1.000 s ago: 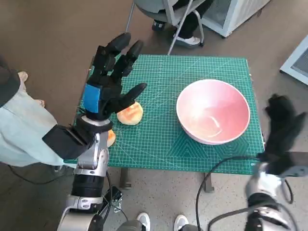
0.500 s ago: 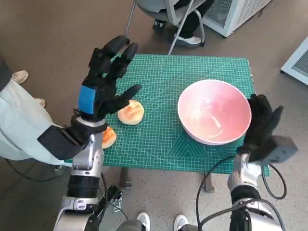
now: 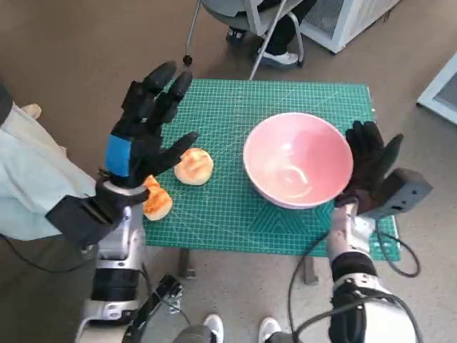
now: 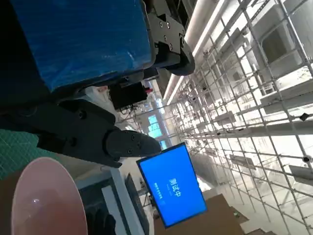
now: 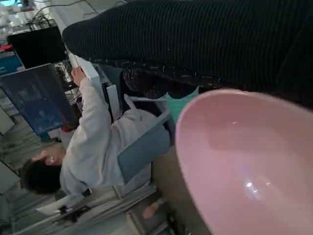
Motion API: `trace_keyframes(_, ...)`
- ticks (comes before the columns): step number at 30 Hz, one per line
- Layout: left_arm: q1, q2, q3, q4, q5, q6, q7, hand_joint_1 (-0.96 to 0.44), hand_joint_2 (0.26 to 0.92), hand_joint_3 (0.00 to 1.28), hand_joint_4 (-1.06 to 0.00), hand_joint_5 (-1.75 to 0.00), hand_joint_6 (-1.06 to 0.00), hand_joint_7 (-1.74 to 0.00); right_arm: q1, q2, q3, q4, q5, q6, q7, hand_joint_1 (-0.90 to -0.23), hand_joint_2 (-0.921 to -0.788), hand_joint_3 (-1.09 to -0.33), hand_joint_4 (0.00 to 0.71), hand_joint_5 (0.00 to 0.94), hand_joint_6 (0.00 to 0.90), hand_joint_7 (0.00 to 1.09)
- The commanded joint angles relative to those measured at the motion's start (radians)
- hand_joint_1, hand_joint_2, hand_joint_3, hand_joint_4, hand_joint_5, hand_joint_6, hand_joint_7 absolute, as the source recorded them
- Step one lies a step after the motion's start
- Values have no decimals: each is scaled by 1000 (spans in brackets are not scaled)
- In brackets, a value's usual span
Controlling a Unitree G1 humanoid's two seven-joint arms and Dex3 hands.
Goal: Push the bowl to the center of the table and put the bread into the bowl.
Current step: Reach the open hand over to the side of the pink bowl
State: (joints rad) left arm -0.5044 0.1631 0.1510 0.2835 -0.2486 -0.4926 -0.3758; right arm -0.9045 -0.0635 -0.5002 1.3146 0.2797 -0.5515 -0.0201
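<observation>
In the head view the pink bowl (image 3: 298, 159) sits on the green-matted worktop (image 3: 235, 214), a little to the right of its middle. The right robot hand (image 3: 369, 168), fingers spread and holding nothing, lies flat against the bowl's right rim. A bread roll (image 3: 193, 166) rests on the mat well to the left of the bowl, and a second, more orange bread piece (image 3: 156, 201) lies farther left still, at the worktop's edge. The left robot hand (image 3: 146, 127) hangs above the mat left of the bowl, fingers apart and empty, its thumb over the roll's far left edge. Beyond the bowl, past the far edge, a chair (image 3: 243, 18) stands with a person's feet beneath it. In the left wrist view the left robot hand (image 4: 93, 73) shows its blue-taped back and parted black fingers with nothing between them; the bowl (image 4: 46, 198) shows beside them, and a blue screen (image 4: 171, 191) glows behind. In the right wrist view the gloved right robot hand (image 5: 205, 41) presses along the bowl's (image 5: 244, 161) rim, and a person (image 5: 88, 142) in pale clothing sits beyond the bowl.
</observation>
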Motion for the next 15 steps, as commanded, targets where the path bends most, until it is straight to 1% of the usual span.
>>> trace_keyframes(1,32,19,12,-32,8,-12,9,-360,921,187,-379,-3,-307,-290,-30,27,-18,19,11,38,-30,-428,-921,-823,216,1,19,788)
trace_keyframes(4,44,25,15,-43,13,-12,14,-362,921,189,-379,-3,-315,-271,-48,33,-19,21,5,51,-46,-436,-921,-831,216,1,23,803)
trace_keyframes(10,73,38,21,-69,27,-13,28,-367,921,193,-383,-5,-322,-257,-78,38,-5,25,-22,78,-91,-442,-921,-838,222,5,27,814)
trace_keyframes(15,93,49,26,-79,28,-11,34,-365,921,195,-385,-5,-326,-247,-98,45,-13,26,-13,97,-87,-437,-921,-850,250,18,38,829)
